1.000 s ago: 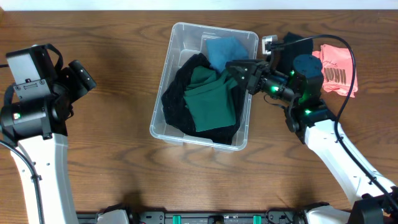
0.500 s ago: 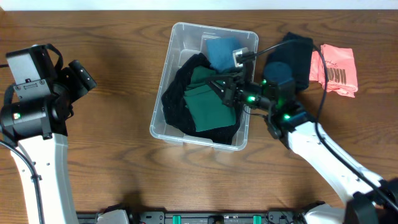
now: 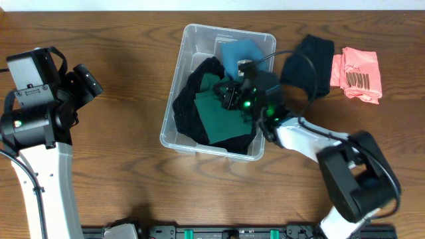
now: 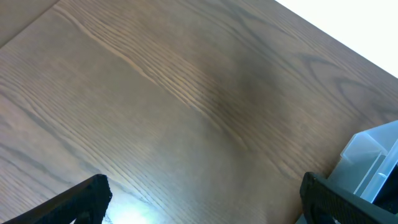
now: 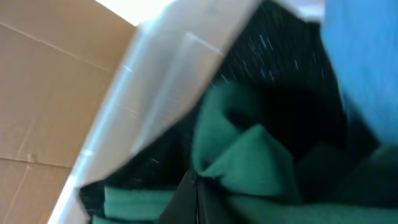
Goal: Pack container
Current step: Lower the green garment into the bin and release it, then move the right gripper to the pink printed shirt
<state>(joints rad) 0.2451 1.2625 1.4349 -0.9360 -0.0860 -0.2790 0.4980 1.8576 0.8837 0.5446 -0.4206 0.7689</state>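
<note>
The clear plastic container [image 3: 229, 28] stands at the table's middle and holds a black cloth [image 3: 189, 99], a green cloth [image 3: 222, 123] and a blue cloth [image 3: 239, 52]. My right gripper [image 3: 229, 93] is down inside the container. In the right wrist view its fingers [image 5: 194, 186] are pressed together on a fold of the green cloth [image 5: 249, 155], beside the container wall [image 5: 161, 68]. My left gripper [image 4: 205, 199] is open and empty above bare table far to the left, with a container corner [image 4: 373, 155] at its right.
A black garment [image 3: 309, 56] and a pink garment with dark print [image 3: 358, 73] lie on the table right of the container. The left arm [image 3: 40, 93] stands at the left edge.
My right gripper has moved left from the container's right rim into the container and closed on the green cloth. The left arm has not moved.
</note>
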